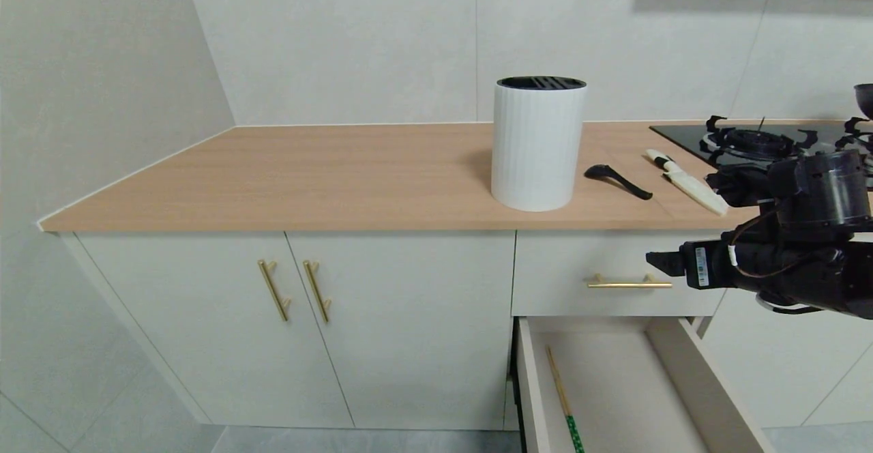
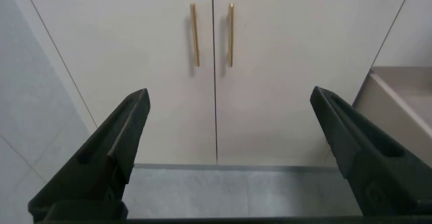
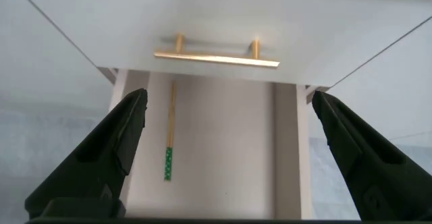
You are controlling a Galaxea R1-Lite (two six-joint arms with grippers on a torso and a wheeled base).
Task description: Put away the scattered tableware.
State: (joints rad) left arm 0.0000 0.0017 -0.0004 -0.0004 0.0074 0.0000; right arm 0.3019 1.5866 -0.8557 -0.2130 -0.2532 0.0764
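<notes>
Fingers (image 2: pixel 115 150) of both grippers stand wide apart, empty: left gripper (image 2: pixel 229 96) facing cabinet doors (image 2: pixel 270 82), right gripper (image 3: pixel 229 94) above the open drawer (image 3: pixel 223 156) holding what looks like chopsticks (image 3: pixel 169 143).

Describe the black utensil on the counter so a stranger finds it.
On the wooden countertop stands a tall white ribbed holder. Two utensils lie between it and the gas hob. Yours is the black utensil nearest the holder; the other is a white-bladed knife.
</notes>
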